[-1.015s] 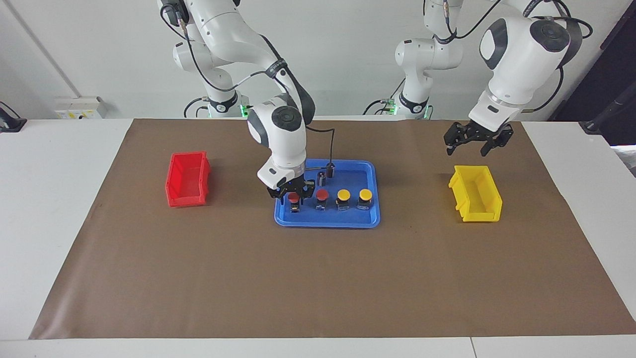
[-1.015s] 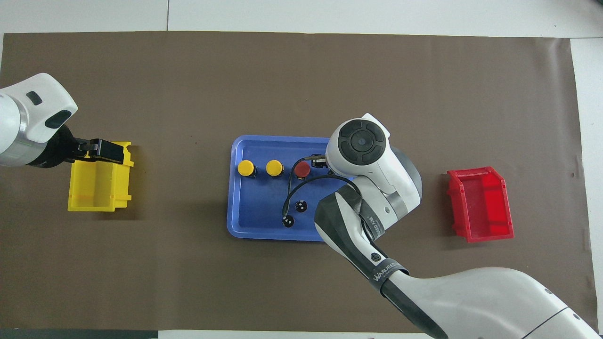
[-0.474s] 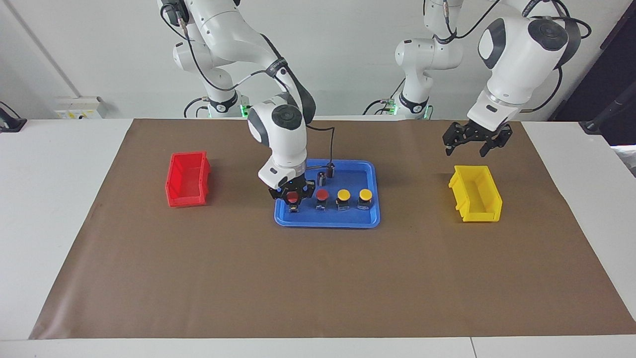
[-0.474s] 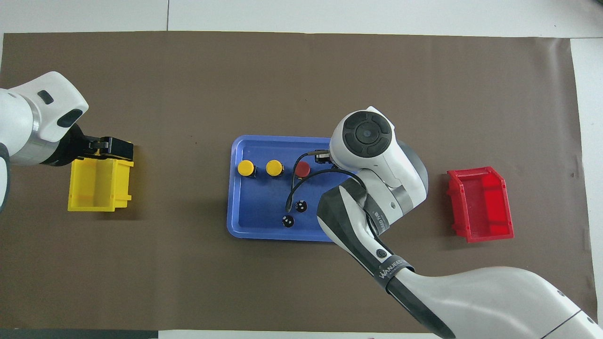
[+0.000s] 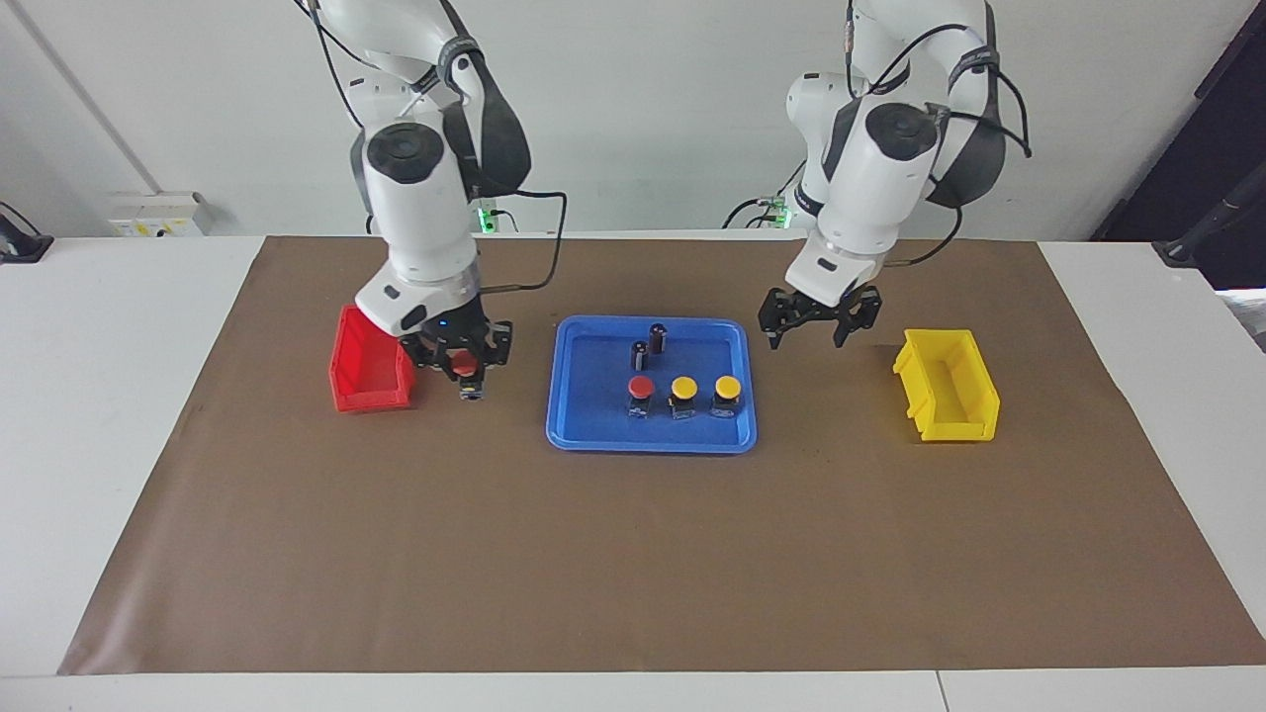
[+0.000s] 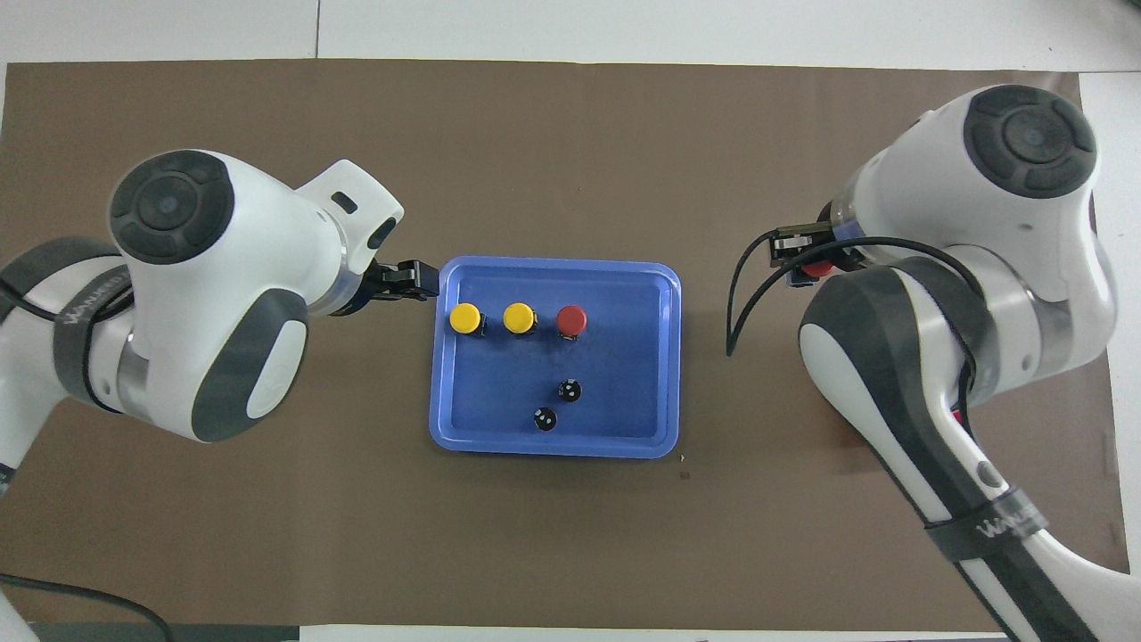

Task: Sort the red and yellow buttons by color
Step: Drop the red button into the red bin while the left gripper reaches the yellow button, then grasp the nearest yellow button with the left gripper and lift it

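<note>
I am looking at a white table (image 5: 129, 326) that is carrying a brown mat (image 5: 633, 554), which is covering most of its top and leaving white strips showing along the edges. A plain white wall (image 5: 653, 109) is standing at the robots' end, with a socket strip (image 5: 158, 213) sitting low against it near one corner.

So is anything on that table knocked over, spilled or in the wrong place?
Nothing stands out. The blue tray holds one red button, two yellow buttons and two dark cylinders, all upright. The right gripper carries the other red button beside the red bin.
</note>
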`<state>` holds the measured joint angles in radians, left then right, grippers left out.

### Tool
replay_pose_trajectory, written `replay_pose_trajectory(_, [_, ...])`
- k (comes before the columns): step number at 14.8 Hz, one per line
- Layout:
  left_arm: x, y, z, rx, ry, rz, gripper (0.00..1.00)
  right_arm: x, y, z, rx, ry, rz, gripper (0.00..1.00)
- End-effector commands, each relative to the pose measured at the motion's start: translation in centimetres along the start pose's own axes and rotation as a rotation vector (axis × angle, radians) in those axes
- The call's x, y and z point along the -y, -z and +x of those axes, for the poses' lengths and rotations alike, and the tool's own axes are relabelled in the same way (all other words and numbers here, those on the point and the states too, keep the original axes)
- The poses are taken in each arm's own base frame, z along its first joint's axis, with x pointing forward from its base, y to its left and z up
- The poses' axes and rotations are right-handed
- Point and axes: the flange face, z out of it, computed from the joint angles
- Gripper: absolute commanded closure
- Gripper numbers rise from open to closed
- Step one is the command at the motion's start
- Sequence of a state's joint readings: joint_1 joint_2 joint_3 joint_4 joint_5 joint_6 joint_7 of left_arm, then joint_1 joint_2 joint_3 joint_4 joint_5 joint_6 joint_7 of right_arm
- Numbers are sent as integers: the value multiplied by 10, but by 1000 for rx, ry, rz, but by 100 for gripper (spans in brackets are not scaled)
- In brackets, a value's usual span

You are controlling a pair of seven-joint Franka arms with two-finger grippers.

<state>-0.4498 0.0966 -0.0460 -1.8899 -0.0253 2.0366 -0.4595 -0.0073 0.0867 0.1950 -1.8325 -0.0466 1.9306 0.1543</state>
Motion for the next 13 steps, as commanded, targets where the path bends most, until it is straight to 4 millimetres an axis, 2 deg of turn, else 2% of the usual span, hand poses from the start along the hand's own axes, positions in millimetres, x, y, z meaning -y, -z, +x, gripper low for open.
replay_pose_trajectory(1, [-24, -41, 0, -26, 36, -9, 2, -68, -17, -40, 43, 31, 27, 79])
replay_pose_trajectory(3, [-32, -61, 1, -26, 40, -12, 6, -93, -29, -68, 64, 30, 34, 79])
replay_pose_trajectory(6, [-29, -76, -10, -4, 39, 2, 18, -123, -37, -92, 78, 52, 44, 79])
replay_pose_trajectory(7, [-28, -77, -11, -8, 53, 0, 22, -127, -44, -100, 78, 47, 59, 79])
replay_pose_trajectory(10, [-33, -83, -19, -7, 49, -1, 25, -128, -68, -121, 35, 82, 42, 79])
replay_pose_trajectory(13, [-33, -88, -27, -5, 44, -1, 27, -137, -80, -137, 36, 89, 36, 79])
